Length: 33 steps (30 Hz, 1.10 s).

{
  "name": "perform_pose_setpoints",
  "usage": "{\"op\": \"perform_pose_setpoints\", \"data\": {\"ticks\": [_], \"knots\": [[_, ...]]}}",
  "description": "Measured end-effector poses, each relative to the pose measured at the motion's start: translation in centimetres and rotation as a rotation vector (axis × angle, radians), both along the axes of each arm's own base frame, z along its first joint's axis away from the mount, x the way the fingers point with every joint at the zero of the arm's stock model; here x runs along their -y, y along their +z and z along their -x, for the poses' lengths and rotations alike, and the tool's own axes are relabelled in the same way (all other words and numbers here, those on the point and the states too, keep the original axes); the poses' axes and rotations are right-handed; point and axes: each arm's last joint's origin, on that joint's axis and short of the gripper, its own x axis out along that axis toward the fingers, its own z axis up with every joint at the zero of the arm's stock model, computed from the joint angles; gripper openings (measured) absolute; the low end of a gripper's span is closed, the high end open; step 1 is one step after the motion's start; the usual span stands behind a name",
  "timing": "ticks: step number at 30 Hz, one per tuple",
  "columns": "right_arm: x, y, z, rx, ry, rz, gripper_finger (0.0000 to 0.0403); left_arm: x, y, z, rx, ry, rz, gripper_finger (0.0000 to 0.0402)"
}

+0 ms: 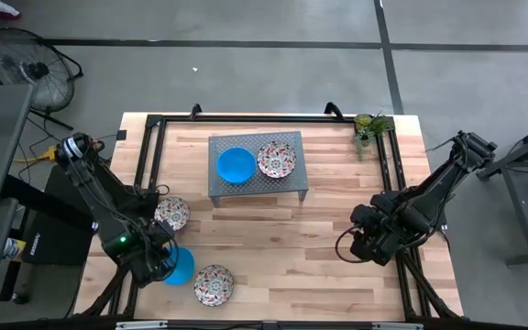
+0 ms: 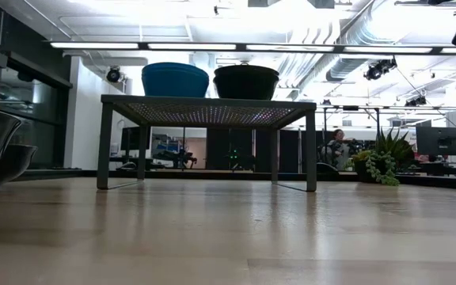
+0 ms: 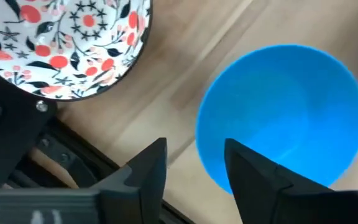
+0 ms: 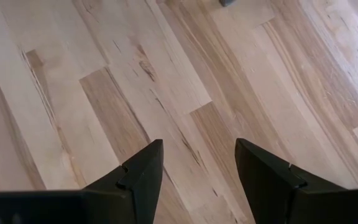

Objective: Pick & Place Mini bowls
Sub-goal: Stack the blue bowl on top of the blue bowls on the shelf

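A blue mini bowl [image 1: 236,165] and a floral mini bowl [image 1: 276,159] sit on the grey perforated stand [image 1: 287,183]. On the table near the left edge are a floral bowl [image 1: 171,214], a blue bowl [image 1: 182,266] and another floral bowl [image 1: 214,285]. My left gripper [image 3: 194,163] is open above that blue bowl [image 3: 284,115]. One finger is over the bowl's inside and one is outside its rim, and no touch shows. My right gripper [image 4: 199,163] is open over bare wood at the table's right side [image 1: 356,243].
A small potted plant [image 1: 371,126] stands at the far right corner. A black frame [image 1: 154,124] runs along the table's edges. A floral bowl [image 3: 61,43] lies close beside my left gripper. Bare wood lies between the stand and the near edge.
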Motion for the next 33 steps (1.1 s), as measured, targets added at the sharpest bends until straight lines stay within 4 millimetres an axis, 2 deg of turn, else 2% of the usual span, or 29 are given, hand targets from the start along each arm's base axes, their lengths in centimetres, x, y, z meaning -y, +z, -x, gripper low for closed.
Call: {"op": "perform_pose_setpoints", "data": {"ticks": [6, 12, 20, 33], "knots": [[-0.1, 0.0, 0.0, 0.005, 0.0, -0.007, 0.0188, 0.0, -1.9, 0.0, 0.013, -0.009, 0.032, 0.0177], [-0.1, 0.0, 0.0, 0.0, 0.002, -0.014, 0.0188, -0.3, -2.7, 0.3, -0.009, -0.004, 0.013, 0.0193], [-0.1, 0.0, -0.1, -0.004, 0.004, -0.025, 0.0188, -0.3, -4.2, 0.3, -0.015, -0.009, 0.068, 0.0194], [-0.1, 0.0, -0.1, -0.004, 0.004, -0.025, 0.0188, -0.4, -5.0, 0.5, -0.019, -0.009, 0.092, 0.0193]]}}
